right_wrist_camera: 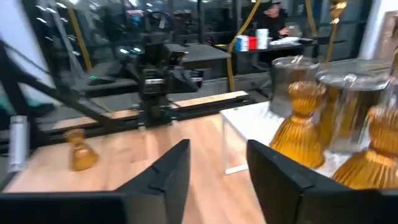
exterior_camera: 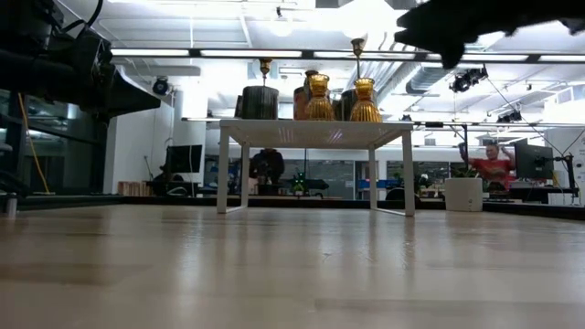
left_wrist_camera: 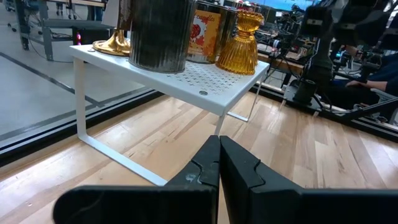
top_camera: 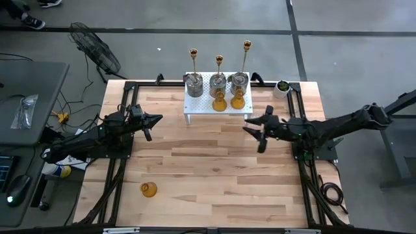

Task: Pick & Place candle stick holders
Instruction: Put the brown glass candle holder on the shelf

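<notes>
While eight of the holders crowd the small white perforated metal shelf (top_camera: 201, 109) at twelve o'clock on the pale wooden table (top_camera: 214, 182), one small amber ribbed glass holder (top_camera: 149, 189) stands alone near seven o'clock, well apart from both arms. On the shelf, three tall slim gold sticks with round bases (top_camera: 219, 60) line the back, three squat silver jar-like holders (top_camera: 217, 84) sit in front of them, and two more amber glass holders (top_camera: 220, 103) stand at the front edge, touching or nearly touching the jars.

The left tool (top_camera: 155, 119) hovers at about ten o'clock with its fingers pressed together and nothing in them; the right tool (top_camera: 253, 125) hangs near two o'clock, just beside the shelf's front right corner, fingers spread and empty.

Risk lies mostly in the crowding, I judge: bringing the last amber holder up to the shelf could nudge a front holder off the edge or push a jar back into a gold stick, which looks top-heavy and easy to topple. Ribbed glass may also slip in a shallow pinch. The right tool, so close to the shelf leg, could bump it and shake everything.
</notes>
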Controlling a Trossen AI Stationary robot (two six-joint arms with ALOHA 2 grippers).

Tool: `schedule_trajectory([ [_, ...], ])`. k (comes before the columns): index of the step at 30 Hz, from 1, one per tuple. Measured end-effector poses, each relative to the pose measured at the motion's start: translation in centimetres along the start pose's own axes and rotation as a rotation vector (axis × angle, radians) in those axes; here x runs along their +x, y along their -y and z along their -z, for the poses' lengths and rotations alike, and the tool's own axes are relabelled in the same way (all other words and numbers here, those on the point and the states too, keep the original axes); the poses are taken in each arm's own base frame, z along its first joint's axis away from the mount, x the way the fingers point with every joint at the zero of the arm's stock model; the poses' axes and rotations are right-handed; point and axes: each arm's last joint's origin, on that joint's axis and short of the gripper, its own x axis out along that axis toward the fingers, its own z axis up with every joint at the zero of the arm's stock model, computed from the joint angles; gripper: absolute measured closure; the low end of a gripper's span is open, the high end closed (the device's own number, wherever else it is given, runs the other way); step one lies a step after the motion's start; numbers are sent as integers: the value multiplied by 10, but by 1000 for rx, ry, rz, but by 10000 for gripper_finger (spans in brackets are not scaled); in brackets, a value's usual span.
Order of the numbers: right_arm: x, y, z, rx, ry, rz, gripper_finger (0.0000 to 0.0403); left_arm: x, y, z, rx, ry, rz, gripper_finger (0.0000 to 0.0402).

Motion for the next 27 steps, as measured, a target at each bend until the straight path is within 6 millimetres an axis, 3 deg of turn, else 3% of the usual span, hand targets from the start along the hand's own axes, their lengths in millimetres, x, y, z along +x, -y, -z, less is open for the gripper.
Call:
schedule_trajectory([
  [12, -49, 21, 41, 66, 69, -155, 391, 0, 0, 0, 0, 0, 0, 402],
  [19, -62, 28, 61, 76, 105, -218, 400, 0, 0, 0, 0, 0, 0, 402],
  [27, -70, 37, 68, 22, 102, -203, 399, 0, 0, 0, 0, 0, 0, 402],
])
